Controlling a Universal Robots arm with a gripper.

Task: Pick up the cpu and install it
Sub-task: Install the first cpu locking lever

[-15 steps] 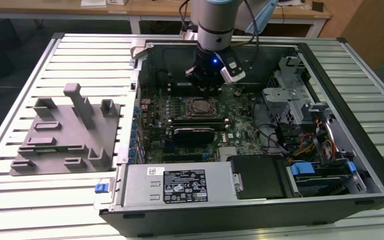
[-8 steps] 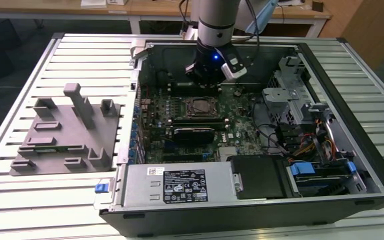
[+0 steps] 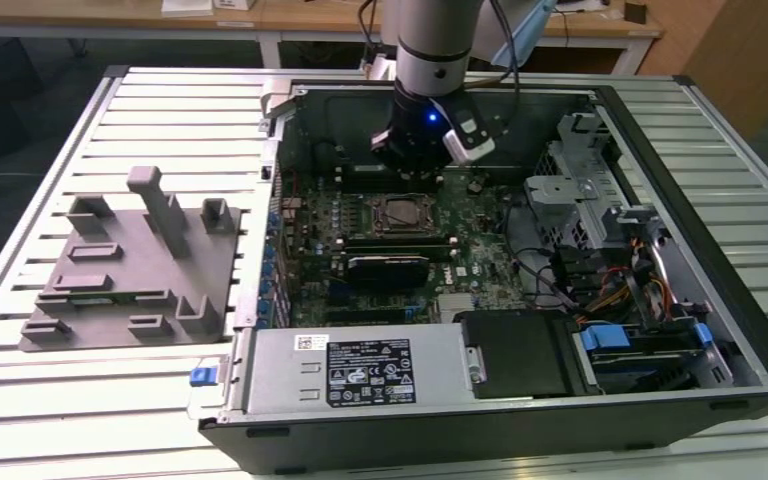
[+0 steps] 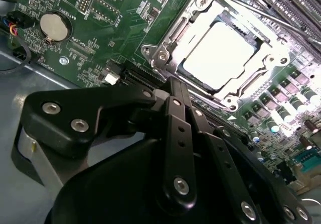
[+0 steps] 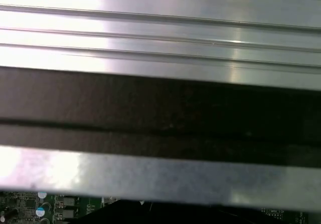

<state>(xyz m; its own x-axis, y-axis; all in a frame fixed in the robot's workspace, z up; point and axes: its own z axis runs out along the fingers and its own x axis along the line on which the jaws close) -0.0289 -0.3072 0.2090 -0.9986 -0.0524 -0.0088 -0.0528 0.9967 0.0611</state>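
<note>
On a ribbed metal table [image 3: 37, 400] an opened computer case [image 3: 518, 420] is seen, the cpu [image 4: 220, 56] seated in its socket [image 4: 165, 53], the gripper [image 4: 175, 91] above, jaws closed together, empty.

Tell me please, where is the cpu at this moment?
The cpu lies flat in the motherboard socket, seen in the second wrist view just beyond the hand, inside the open computer case.

one cpu [image 4: 220, 53], one gripper [image 4: 173, 91], one fixture [image 3: 124, 265]
</note>
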